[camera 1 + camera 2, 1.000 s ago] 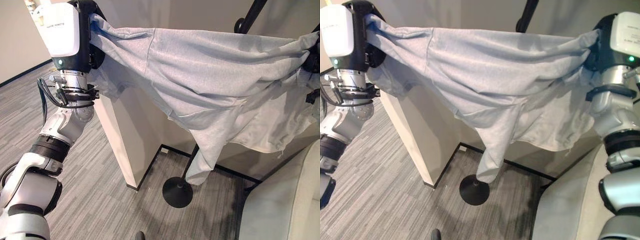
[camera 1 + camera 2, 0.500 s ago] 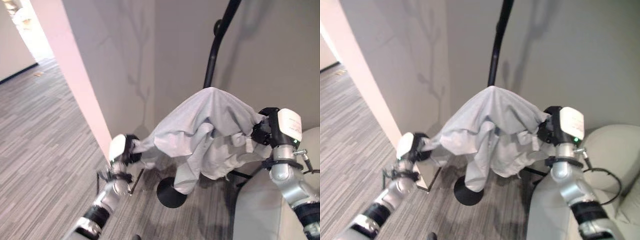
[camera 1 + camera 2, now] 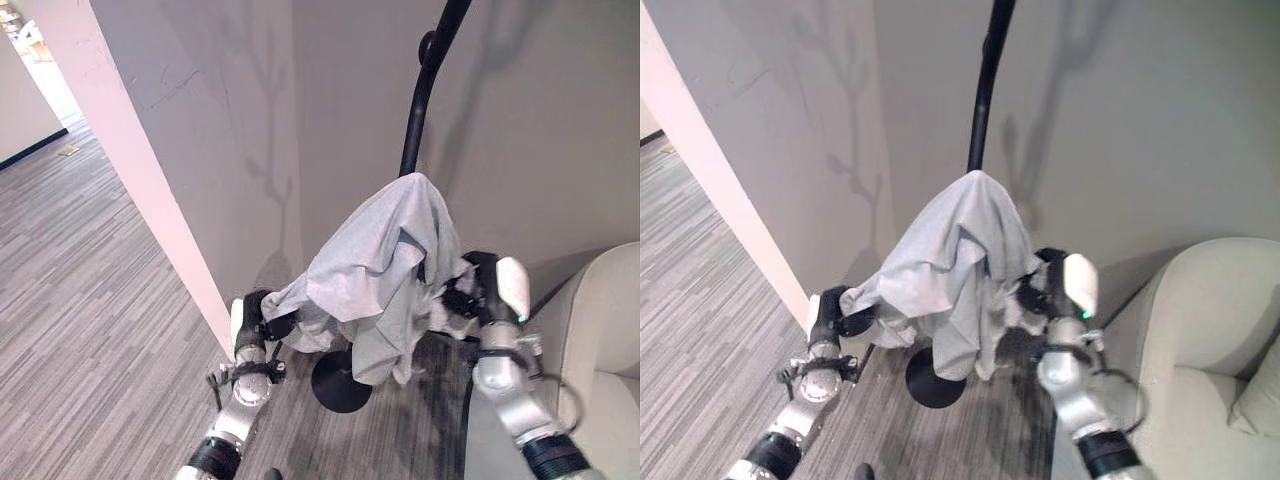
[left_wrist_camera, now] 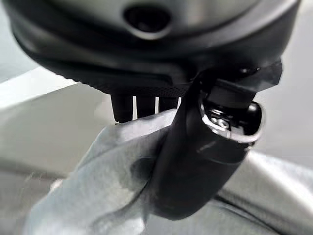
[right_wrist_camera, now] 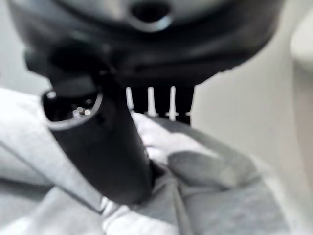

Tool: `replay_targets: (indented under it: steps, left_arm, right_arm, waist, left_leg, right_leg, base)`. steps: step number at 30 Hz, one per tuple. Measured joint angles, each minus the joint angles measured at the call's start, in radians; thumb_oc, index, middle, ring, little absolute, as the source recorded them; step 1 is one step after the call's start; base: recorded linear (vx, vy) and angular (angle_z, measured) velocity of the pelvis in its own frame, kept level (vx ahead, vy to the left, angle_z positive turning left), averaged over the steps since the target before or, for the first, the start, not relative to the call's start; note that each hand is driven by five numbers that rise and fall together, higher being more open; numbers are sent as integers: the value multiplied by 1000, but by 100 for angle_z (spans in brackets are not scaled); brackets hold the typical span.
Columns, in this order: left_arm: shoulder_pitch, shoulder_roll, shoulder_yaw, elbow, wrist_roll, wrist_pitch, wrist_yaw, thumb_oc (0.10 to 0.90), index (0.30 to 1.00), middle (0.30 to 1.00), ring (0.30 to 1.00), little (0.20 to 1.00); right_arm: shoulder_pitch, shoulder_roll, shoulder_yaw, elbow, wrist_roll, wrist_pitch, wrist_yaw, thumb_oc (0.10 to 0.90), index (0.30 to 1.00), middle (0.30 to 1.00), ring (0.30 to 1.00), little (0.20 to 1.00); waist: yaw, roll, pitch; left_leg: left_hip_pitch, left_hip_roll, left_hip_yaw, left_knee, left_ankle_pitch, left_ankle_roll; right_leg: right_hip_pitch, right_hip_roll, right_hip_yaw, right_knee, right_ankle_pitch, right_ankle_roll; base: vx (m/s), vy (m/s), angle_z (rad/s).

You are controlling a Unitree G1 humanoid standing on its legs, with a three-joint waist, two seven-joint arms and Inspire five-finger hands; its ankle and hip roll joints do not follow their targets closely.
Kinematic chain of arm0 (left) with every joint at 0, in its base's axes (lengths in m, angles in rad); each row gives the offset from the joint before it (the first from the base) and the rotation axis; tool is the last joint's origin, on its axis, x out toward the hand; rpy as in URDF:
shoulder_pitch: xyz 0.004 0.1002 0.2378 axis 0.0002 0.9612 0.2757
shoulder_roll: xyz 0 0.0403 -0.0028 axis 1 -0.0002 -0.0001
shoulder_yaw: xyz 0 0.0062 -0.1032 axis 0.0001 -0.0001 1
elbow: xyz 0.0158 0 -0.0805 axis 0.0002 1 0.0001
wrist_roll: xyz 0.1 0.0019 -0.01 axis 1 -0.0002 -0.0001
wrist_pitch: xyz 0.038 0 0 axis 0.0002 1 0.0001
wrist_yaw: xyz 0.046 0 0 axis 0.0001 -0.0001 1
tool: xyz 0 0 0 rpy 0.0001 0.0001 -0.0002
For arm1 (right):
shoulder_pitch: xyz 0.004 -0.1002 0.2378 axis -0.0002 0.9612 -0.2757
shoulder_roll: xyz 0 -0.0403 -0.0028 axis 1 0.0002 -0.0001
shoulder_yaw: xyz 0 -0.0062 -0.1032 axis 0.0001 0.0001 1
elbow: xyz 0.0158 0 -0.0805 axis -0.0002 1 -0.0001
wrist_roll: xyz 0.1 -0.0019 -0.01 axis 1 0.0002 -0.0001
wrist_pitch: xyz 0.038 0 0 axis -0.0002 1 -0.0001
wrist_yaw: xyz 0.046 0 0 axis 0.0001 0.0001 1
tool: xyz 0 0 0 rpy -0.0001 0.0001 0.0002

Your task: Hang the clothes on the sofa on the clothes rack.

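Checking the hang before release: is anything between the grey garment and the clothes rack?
Nothing visible. The grey garment is already draped over the black clothes rack, peaked on its pole. The left hand and right hand both pinch its edges.

1. The garment [image 3: 385,260] held between the two hands is pale grey, plain, with no print.
2. The rack pole [image 3: 422,100] rising above both hands is black, and so is its round base [image 3: 340,381] below them.
3. The left hand [image 3: 262,314] and the right hand [image 3: 462,292] are dark (nearly black).
4. The floor [image 3: 90,330] beside the left hand is grey with fine stripes.
5. The sofa [image 3: 1200,340] beside the right hand is plain light beige.
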Motion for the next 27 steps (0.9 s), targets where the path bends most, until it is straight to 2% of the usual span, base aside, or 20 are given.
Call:
replay_targets:
  steps: [1,7,14,19,22,27]
  left_arm:
    - [35,-12,26,-23,-72,-13,-11,800,900,900,900,900]
    - [84,-13,68,-25,-281,-13,-55,800,900,900,900,900]
    - [115,-6,117,-21,-321,-14,-73,800,900,900,900,900]
    - [146,-4,135,-21,-322,-13,-96,800,900,900,900,900]
    - [172,-3,142,-24,-322,-15,-138,800,900,900,900,900]
    - [253,9,167,-24,-321,-22,-207,800,900,900,900,900]
  right_arm:
    - [11,58,7,-9,61,-15,0,800,900,900,900,900]
    - [51,72,66,-7,247,-33,120,800,900,900,900,900]
    - [58,16,42,-12,331,-33,198,800,900,900,900,900]
    - [88,-26,-2,-50,333,-35,228,800,900,900,900,900]
    - [124,-66,-29,-86,331,-42,261,800,900,900,900,900]
    - [184,-84,-109,-106,328,-68,305,800,900,900,900,900]
  waist:
    - [-7,-2,0]
    - [25,-1,0]
    - [30,-1,0]
    - [23,1,-1]
    - [24,1,-1]
    - [23,1,-1]
  left_leg:
    - [3,0,1,1,0,0]
    - [2,-2,-1,0,0,0]
    - [5,-2,-1,-1,-1,1]
    - [12,-3,-1,0,-1,1]
    - [12,-1,-1,0,-1,1]
    - [17,0,11,-4,-7,8]
  right_leg:
    - [1,0,1,0,0,0]
    - [3,-2,-2,0,0,0]
    - [6,-3,-2,0,1,-1]
    - [11,-4,0,0,1,-1]
    - [11,-3,1,0,1,-1]
    - [10,-4,15,0,1,-1]
  base:
    - [0,0,0]
    - [0,0,0]
    - [0,0,0]
    - [0,0,0]
    - [0,0,0]
    - [-11,6,-7]
